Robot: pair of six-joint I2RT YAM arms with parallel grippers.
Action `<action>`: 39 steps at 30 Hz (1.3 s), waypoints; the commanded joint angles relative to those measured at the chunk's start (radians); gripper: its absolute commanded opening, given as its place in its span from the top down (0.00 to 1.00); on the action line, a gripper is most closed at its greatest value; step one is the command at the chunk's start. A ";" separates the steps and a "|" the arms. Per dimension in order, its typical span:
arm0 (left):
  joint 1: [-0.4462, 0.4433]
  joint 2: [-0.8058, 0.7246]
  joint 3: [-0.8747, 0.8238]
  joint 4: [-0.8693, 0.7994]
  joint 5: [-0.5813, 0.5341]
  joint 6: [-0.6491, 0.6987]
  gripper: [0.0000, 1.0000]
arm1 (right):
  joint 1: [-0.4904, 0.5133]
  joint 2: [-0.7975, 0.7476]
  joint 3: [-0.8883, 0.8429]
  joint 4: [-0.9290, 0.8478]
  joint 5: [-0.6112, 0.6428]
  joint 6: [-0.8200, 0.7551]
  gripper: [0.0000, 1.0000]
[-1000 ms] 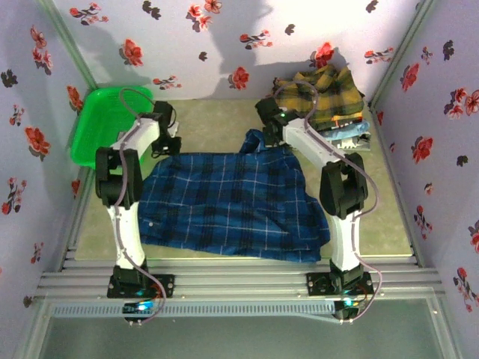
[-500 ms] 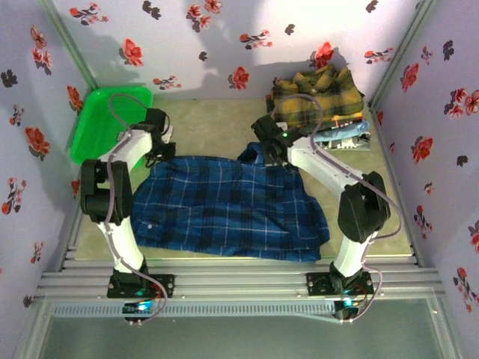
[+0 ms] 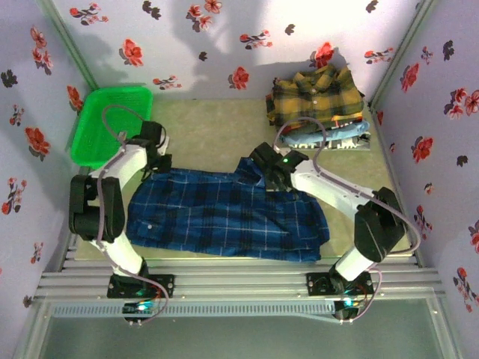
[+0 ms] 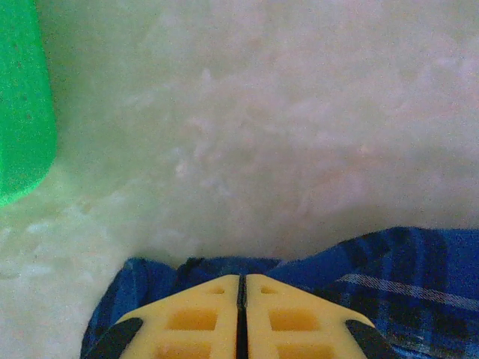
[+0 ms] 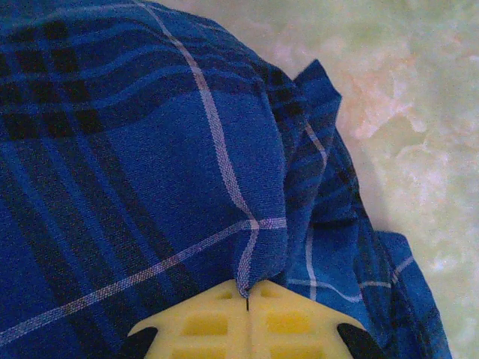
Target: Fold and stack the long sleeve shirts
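Dark blue plaid shirt (image 3: 224,217) lies spread at centre of the worktop (image 3: 209,127); left pincer (image 4: 242,280) and right pincer (image 5: 247,288) are each clamped on its upper edge. Folded shirts (image 3: 318,101) sit stacked upper right.

Lilac walls (image 3: 314,19) with red and dark flowers (image 3: 133,51) are boxing in three sides, soft shadows (image 3: 224,34) falling across the back one. The table (image 3: 209,127) is showing a pale green, mottled top, grey metal rails (image 3: 239,283) running along its near edge.

The blue plaid shirt (image 5: 150,149) (right wrist view) runs off-frame.
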 commanded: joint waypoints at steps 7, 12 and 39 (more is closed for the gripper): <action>-0.019 -0.108 -0.115 -0.028 -0.082 -0.045 0.89 | 0.018 -0.103 -0.127 -0.057 -0.013 0.089 1.00; -0.024 -0.121 -0.144 -0.085 -0.113 -0.075 0.84 | 0.053 -0.106 -0.197 -0.035 -0.105 0.098 1.00; -0.136 0.045 0.050 0.043 0.391 -0.575 0.15 | -0.193 0.074 0.257 -0.114 -0.236 -0.201 0.26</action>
